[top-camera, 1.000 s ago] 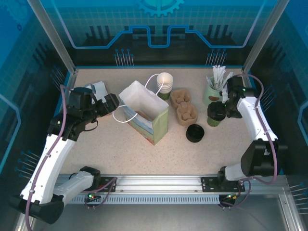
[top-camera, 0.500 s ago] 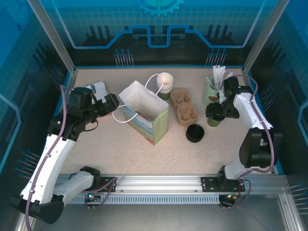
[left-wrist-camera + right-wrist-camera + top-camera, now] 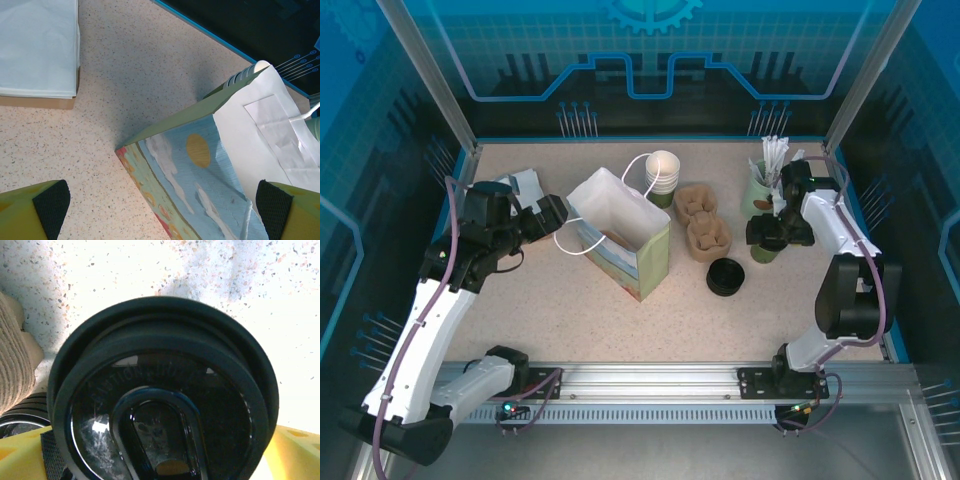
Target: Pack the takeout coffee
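Two end effectors, both released. Left end effector (image 3: pixel 162 205) is hovering with jaws spread, the paper bag (image 3: pixel 200 165) just ahead of it, mouth gaping upward; it is probably placed there to steady the bag for loading. Right end effector (image 3: pixel 160 455) is straddling the lidded coffee cup (image 3: pixel 160 390) directly beneath it, fingers flanking the black lid without visibly clamping, seemingly lining up a grasp. Cup is standing on the bench (image 3: pixel 125 265), with the pulp carrier (image 3: pixel 702 222) lying beside this end effector, toward the bag.
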Motion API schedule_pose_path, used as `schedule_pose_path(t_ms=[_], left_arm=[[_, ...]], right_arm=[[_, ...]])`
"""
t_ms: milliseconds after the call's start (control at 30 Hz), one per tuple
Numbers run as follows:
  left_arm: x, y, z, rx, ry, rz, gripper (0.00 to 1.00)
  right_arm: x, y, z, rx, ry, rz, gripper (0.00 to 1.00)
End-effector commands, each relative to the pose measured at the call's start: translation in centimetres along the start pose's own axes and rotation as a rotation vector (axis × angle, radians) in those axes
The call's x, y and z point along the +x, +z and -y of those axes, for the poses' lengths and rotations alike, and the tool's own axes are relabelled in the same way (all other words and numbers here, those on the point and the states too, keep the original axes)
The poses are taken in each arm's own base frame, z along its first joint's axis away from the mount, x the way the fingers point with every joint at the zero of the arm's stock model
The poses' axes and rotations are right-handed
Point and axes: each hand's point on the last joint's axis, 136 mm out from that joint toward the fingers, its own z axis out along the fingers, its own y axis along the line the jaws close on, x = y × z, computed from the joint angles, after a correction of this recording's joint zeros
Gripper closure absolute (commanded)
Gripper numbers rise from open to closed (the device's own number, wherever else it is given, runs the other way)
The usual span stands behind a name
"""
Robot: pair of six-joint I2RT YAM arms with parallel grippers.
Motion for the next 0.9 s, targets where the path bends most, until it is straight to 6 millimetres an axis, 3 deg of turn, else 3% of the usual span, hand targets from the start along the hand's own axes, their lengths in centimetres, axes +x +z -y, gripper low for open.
schedule_pose_path(t_ms=[0,467,867], left_arm=[[-0.7,-0.3,-0.4,-0.022,-0.003,0.024,0.01],[-0.8,-0.8,-0.5,-0.032,0.007,0.031,0.01],[-0.7,-0.9,-0.6,-0.032,0.005,0.032,0.01]], right_arm=[[-1.4,-0.2,0.2,0.013,-0.023,0.032,0.0],[-3.2,1.0,0.0,0.028,-0.067,0.04,0.0],[-2.4,1.6,0.0,0.043,-0.075,0.004,0.02]])
